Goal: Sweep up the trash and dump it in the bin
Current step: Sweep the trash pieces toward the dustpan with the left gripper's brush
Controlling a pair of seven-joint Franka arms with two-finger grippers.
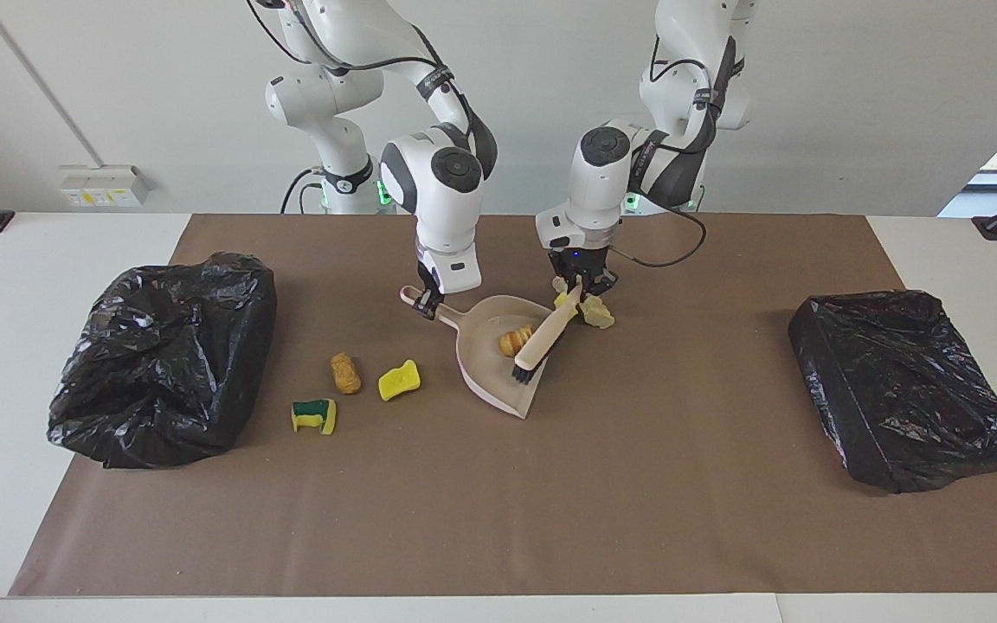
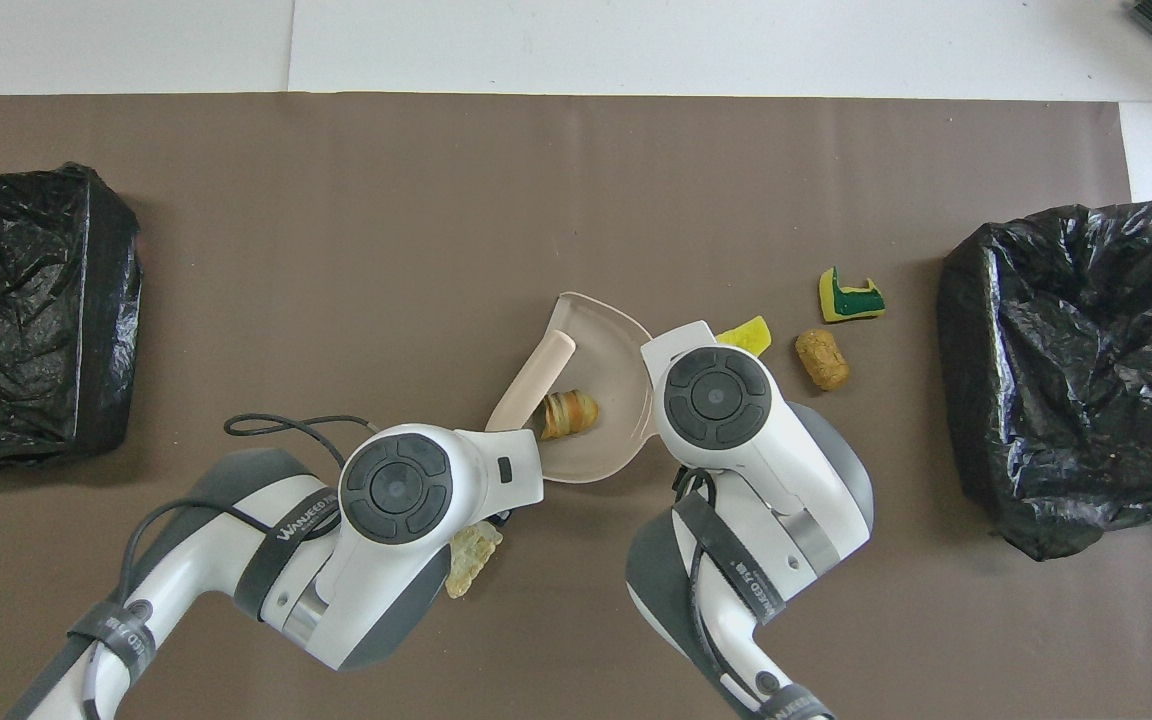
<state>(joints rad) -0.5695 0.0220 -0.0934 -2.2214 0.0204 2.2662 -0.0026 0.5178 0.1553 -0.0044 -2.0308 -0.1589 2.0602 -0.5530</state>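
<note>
My right gripper (image 1: 421, 303) is shut on the handle of the beige dustpan (image 1: 490, 374), which rests on the brown mat. My left gripper (image 1: 581, 290) is shut on the beige brush (image 1: 542, 339), whose dark bristles reach into the pan's mouth. One tan chunk (image 1: 513, 340) of trash lies inside the pan (image 2: 576, 312), beside the brush (image 2: 534, 368). A yellow scrap (image 1: 563, 301) and a beige scrap (image 1: 599, 314) sit right under the left gripper. Another beige chunk (image 2: 471, 560) peeks out from under the left arm. Both grippers are hidden below their wrists in the overhead view.
A tan chunk (image 1: 344, 372), a yellow sponge (image 1: 399, 379) and a yellow-green sponge (image 1: 314, 415) lie between the pan and the open black-bagged bin (image 1: 161, 355) at the right arm's end. Another black-bagged box (image 1: 905, 385) stands at the left arm's end.
</note>
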